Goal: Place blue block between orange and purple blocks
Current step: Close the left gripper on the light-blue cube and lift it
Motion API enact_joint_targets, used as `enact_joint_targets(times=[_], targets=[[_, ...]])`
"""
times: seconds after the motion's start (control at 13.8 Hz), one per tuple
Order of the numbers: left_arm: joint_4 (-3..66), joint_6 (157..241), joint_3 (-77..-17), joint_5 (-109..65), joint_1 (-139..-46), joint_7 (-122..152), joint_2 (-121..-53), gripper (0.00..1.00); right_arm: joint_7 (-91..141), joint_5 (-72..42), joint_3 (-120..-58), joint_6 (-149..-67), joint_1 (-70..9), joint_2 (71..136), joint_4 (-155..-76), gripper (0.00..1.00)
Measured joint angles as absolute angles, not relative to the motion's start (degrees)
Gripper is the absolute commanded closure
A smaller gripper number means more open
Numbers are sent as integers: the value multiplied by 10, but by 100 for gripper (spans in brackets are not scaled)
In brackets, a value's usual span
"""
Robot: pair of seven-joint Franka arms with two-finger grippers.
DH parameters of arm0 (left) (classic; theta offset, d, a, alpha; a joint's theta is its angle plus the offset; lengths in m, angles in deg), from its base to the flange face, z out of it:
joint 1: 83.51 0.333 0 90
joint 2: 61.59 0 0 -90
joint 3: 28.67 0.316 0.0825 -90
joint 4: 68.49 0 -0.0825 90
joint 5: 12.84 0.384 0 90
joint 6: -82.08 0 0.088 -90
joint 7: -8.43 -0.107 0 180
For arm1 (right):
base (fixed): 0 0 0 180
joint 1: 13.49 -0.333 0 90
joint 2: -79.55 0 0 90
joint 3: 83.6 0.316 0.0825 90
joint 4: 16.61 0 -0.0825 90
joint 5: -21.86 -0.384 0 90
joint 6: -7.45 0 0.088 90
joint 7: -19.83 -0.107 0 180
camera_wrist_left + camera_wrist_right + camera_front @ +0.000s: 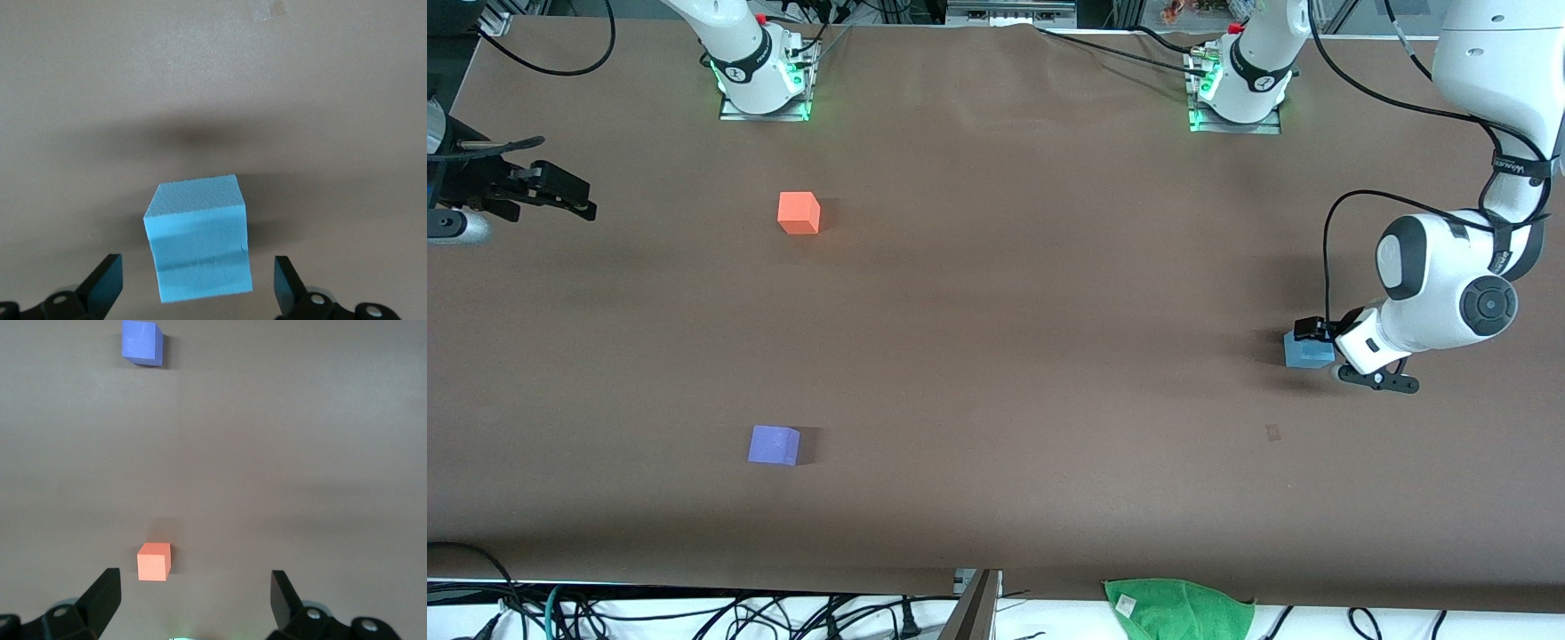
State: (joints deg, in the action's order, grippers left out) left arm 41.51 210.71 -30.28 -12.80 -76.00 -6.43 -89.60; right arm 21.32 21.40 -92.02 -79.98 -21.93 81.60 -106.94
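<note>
One small blue block (1308,351) sits on the bench (1014,356) at the right of the front view, about mid-height, toward the left arm's end. Its faces look matte and finely grained, like foam, so I judge it light, slightly yielding and not slippery; a moderate squeeze on two opposite flat side faces, near mid-height, should hold it without denting or twisting it. The left hand (197,283) is low over the block with its fingers (103,283) spread wide, one on each side and clear of it, so nothing is gripped. In the left wrist view the cube sits slightly turned between them, so the pads may meet it off-square. The orange block (799,213), upper left of centre in the front view, and the purple block (774,444), lower left, are well apart, leaving ample room between. The right hand (547,194) waits at the left edge, wide open and empty.
</note>
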Motion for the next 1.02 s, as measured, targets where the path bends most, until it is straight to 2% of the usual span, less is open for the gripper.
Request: enact_joint_targets(times=[0.29, 0.36, 0.51, 0.58, 0.65, 0.73, 0.8, 1.02], targets=[[416, 2141, -303, -128, -760, -64, -928, 2, 213, 214, -920, -800, -219, 816, -1069, 0], [416, 2143, -303, -128, -760, -64, -932, 18, 213, 214, -920, -800, -219, 816, -1069, 0], [416, 2145, -303, -128, -760, -64, -934, 38, 213, 214, -920, -800, -219, 816, -1069, 1], [416, 2146, -303, -128, -760, -64, -934, 56, 213, 214, -920, -800, -219, 816, -1069, 1], [416, 2146, -303, -128, -760, -64, -934, 69, 213, 214, -920, -800, -219, 816, -1069, 1], [416, 2146, -303, -128, -760, -64, -934, 70, 213, 214, -920, -800, -219, 816, -1069, 1], [415, 2146, -303, -128, -760, -64, -933, 75, 213, 214, -920, -800, -219, 816, -1069, 1], [409, 2142, -303, -128, -760, -64, -924, 76, 213, 214, -920, -800, -219, 816, -1069, 1]])
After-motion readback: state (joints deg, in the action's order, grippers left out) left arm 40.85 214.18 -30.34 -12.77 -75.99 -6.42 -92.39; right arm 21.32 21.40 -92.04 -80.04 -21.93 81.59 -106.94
